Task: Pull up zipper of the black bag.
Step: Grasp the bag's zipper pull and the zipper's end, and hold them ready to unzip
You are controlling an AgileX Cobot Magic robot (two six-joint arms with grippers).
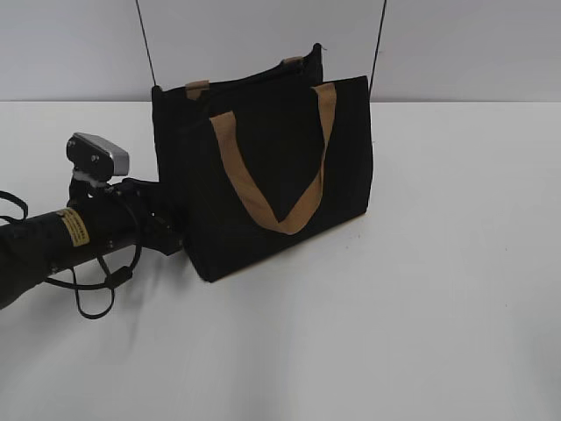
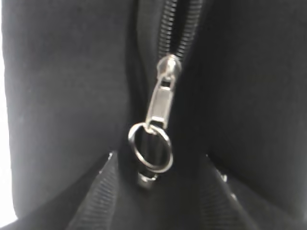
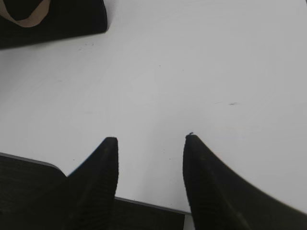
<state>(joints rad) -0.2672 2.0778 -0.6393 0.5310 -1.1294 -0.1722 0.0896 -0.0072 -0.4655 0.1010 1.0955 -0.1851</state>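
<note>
The black bag point(image 1: 263, 175) stands upright on the white table, its tan handle hanging down its front. My left gripper point(image 1: 171, 235) is against the bag's left end. In the left wrist view the bag's fabric point(image 2: 62, 96) fills the frame. The black zipper track point(image 2: 170, 28) runs up from a silver slider, with the pull tab point(image 2: 160, 100) and a metal ring point(image 2: 150, 146) hanging below. My left gripper point(image 2: 160, 158) is open; its fingers lie either side of the ring, apart from it. My right gripper point(image 3: 149, 141) is open and empty over the bare table.
The bag's lower corner and a tan strap point(image 3: 29, 17) show at the top left of the right wrist view. The table's front edge point(image 3: 144, 203) lies just under the right gripper. Two thin black cables point(image 1: 147, 44) hang behind the bag. The left arm's cable loops on the table point(image 1: 96, 303).
</note>
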